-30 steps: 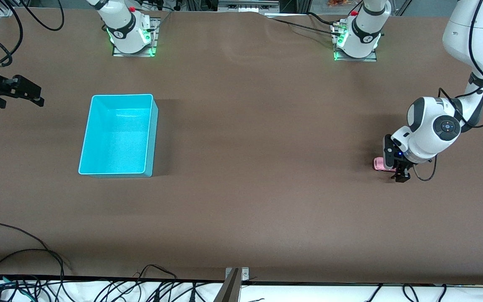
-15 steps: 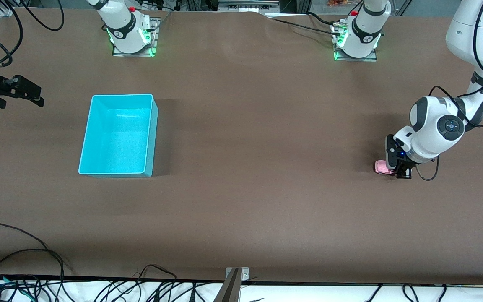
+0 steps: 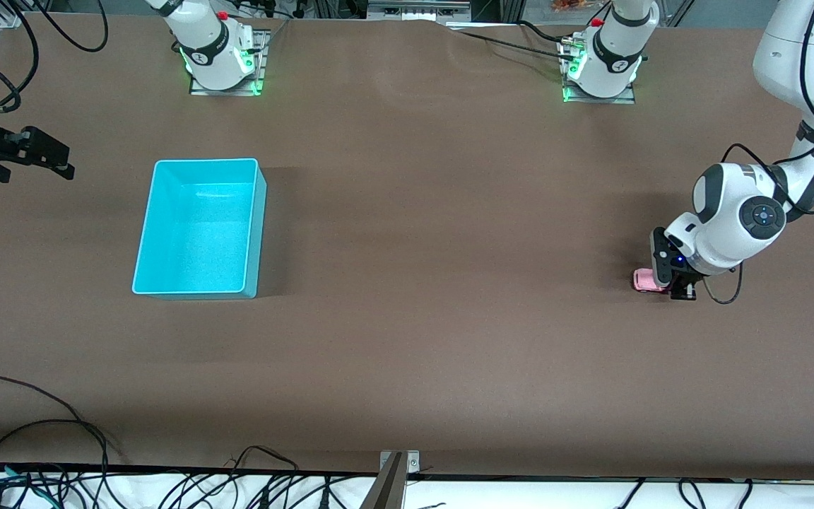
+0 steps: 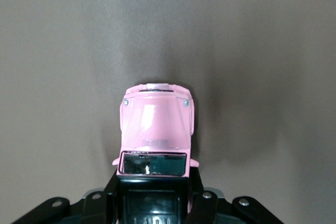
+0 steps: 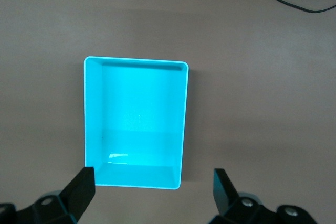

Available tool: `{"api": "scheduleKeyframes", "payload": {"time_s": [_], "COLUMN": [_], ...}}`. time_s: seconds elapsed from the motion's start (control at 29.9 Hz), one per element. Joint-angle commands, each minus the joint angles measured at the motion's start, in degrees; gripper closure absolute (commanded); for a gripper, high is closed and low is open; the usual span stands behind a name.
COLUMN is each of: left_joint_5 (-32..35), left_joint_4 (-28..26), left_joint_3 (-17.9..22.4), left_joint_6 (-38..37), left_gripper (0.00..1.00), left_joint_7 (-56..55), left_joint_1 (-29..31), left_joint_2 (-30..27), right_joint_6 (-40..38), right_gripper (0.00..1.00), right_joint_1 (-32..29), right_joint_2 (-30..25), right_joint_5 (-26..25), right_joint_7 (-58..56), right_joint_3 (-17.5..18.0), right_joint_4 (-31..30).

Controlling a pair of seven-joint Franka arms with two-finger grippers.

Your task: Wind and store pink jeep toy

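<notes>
The pink jeep toy (image 3: 641, 281) stands on the brown table at the left arm's end. My left gripper (image 3: 670, 286) is down at the table and shut on the jeep's black-roofed rear half. In the left wrist view the pink jeep toy (image 4: 156, 124) shows its hood and windshield sticking out from between the black fingers (image 4: 197, 192). My right gripper (image 3: 61, 166) waits in the air at the right arm's end of the table, open and empty, with wide-set fingers (image 5: 81, 187).
An empty turquoise bin (image 3: 198, 226) stands on the table toward the right arm's end; the turquoise bin (image 5: 135, 121) also shows in the right wrist view. Both arm bases (image 3: 220, 53) sit along the table's back edge. Cables (image 3: 39, 452) lie along the table edge nearest the front camera.
The left gripper has closed on the jeep and settled slightly lower around it. The right arm has not moved.
</notes>
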Motion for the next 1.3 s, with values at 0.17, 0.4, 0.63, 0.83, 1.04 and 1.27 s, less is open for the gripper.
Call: {"api": "scheduleKeyframes", "payload": {"time_s": [0.17, 0.4, 0.63, 0.83, 1.04, 1.27], "left_joint_5": [1.67, 1.58, 1.58, 1.58, 1.58, 1.58], "left_joint_4": [2.37, 4.31, 6.07, 6.95, 7.12, 8.18], "left_joint_3": [-0.21, -0.13, 1.19, 2.42, 2.51, 2.68], "left_joint_6": [-1.9, -1.9, -1.9, -1.99, -1.9, -1.9], "left_gripper": [0.93, 0.93, 0.93, 0.93, 0.93, 0.93], "left_joint_7": [0.23, 5.15, 10.68, 14.64, 15.7, 17.28], "left_joint_1": [5.04, 9.08, 13.13, 15.41, 17.17, 18.05], "left_joint_2": [4.59, 6.08, 6.96, 7.58, 7.66, 7.93], "right_joint_6": [0.06, 0.06, 0.06, 0.06, 0.06, 0.06], "right_gripper": [0.0, 0.0, 0.0, 0.0, 0.0, 0.0], "right_joint_1": [-0.58, -0.58, -0.58, -0.58, -0.58, -0.58], "right_joint_2": [-0.8, -0.8, -0.8, -0.8, -0.8, -0.8], "right_joint_5": [-0.76, -0.76, -0.76, -0.76, -0.76, -0.76], "right_joint_7": [0.2, 0.2, 0.2, 0.2, 0.2, 0.2], "right_joint_3": [0.53, 0.53, 0.53, 0.53, 0.53, 0.53], "right_joint_4": [-0.76, -0.76, -0.76, -0.76, -0.76, -0.76]}}
